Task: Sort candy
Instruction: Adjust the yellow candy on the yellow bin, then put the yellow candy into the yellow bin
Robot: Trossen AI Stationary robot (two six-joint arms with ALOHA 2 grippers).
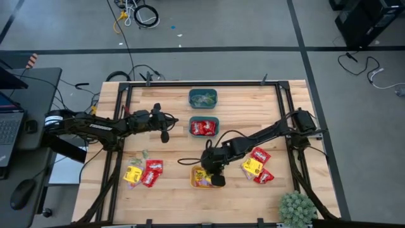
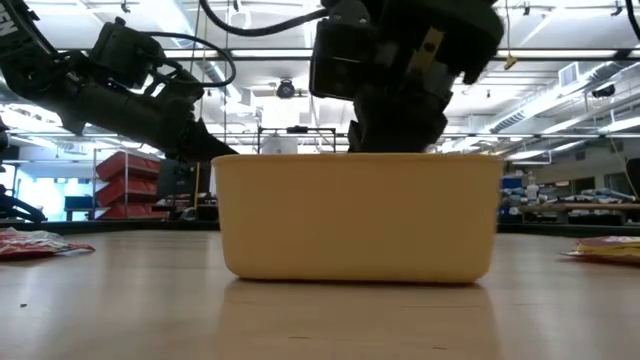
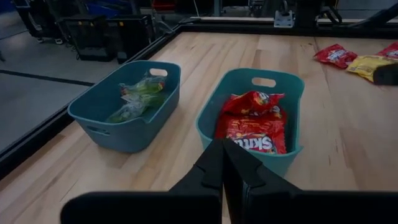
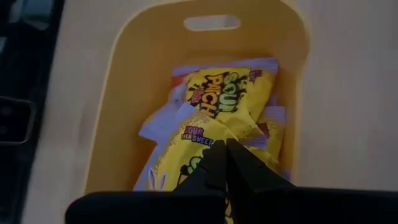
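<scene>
My right gripper hangs over the yellow bin, shut on a yellow candy packet; more yellow packets lie inside the bin. In the low view the bin hides the fingertips. My left gripper is shut with nothing in it and hovers near a teal bin holding red candy. A second teal bin holds pale green candy. Loose red and yellow packets lie on the table at the near left and at the right. My right gripper pinches the yellow packet's near edge between its two shut fingers, coming from above and slanting down. The fingers themselves hide the exact spot. The packet hangs below the fingertips, over the packets inside the bin; I cannot tell whether it touches them.
A black frame rail runs along the table's sides and far edge. A small green plant stands at the near right corner. Bare wood lies between the yellow bin and the near left candy pile.
</scene>
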